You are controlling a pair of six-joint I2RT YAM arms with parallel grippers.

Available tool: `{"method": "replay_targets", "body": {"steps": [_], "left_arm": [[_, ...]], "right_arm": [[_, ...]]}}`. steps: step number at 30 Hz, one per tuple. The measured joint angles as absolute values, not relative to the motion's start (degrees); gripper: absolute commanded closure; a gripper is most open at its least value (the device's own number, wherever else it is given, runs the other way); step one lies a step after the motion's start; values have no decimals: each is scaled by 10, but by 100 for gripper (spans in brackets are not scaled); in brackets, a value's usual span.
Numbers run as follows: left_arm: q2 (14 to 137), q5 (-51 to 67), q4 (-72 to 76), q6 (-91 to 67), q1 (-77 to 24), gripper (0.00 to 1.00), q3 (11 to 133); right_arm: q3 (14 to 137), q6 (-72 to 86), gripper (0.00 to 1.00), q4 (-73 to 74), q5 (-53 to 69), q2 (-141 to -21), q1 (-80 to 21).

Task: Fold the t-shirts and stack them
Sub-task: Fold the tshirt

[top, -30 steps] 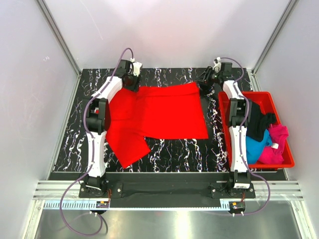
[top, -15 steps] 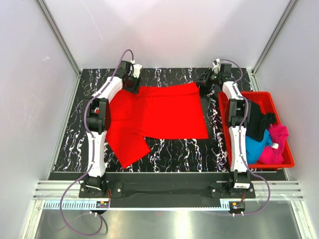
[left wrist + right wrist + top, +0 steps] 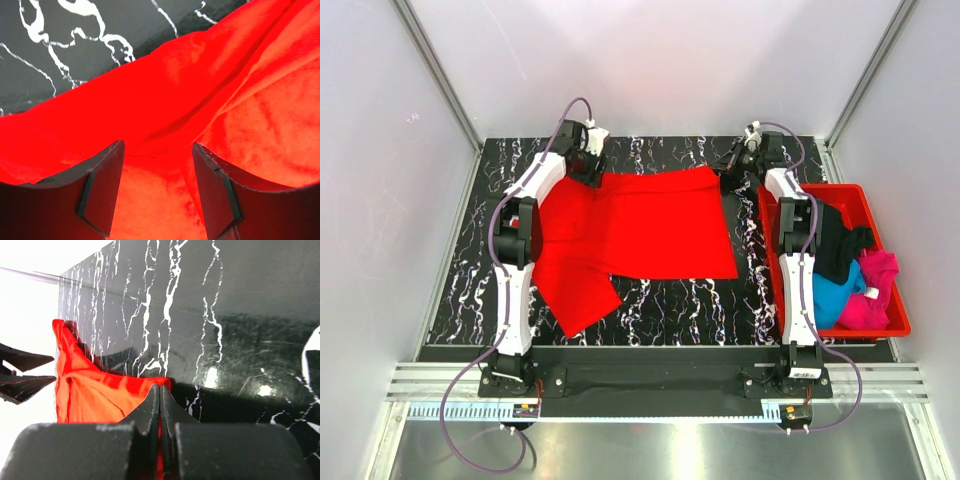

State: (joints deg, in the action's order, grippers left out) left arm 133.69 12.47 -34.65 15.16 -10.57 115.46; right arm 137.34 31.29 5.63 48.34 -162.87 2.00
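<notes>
red t-shirt (image 3: 640,225): spread flat mid-tabletop (image 3: 670,300), one sleeve toward the near-left corner.
left hand (image 3: 157,170): released, jaws apart over the shirt's far-left corner; we judge it poised to pinch.
right hand (image 3: 160,395): clenched on the shirt's far-right corner, likely to lift it for folding.
red bin (image 3: 835,188): at the right edge, holding a black tee (image 3: 840,245), blue tee (image 3: 830,295) and magenta-pink tee (image 3: 875,290).

Blk marble tabletop (image 3: 660,300), white walls (image 3: 670,70).

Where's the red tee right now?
Top view: the red tee lies spread mid-table, left of the bin; the right gripper pinches its far-right corner.
</notes>
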Motion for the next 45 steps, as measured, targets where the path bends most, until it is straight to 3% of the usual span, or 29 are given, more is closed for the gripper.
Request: {"method": "replay_targets", "body": {"steps": [14, 30, 34, 37, 42, 45], "left_arm": [[1358, 133, -369, 214, -118, 37, 1190], [1360, 89, -362, 231, -139, 46, 1168], [1361, 72, -357, 232, -139, 53, 1165], [1361, 67, -350, 236, -139, 64, 1165], [1361, 67, -345, 242, -141, 98, 1158], [1361, 68, -344, 248, -142, 100, 1143]], "right_arm": [[1311, 318, 100, -14, 504, -1576, 20], [1217, 318, 100, -50, 507, -1519, 20], [1197, 319, 100, -55, 507, -1501, 19], [1181, 320, 100, -63, 507, -1488, 19], [1170, 320, 100, -75, 507, -1476, 19], [1160, 320, 100, -79, 507, -1472, 19]]}}
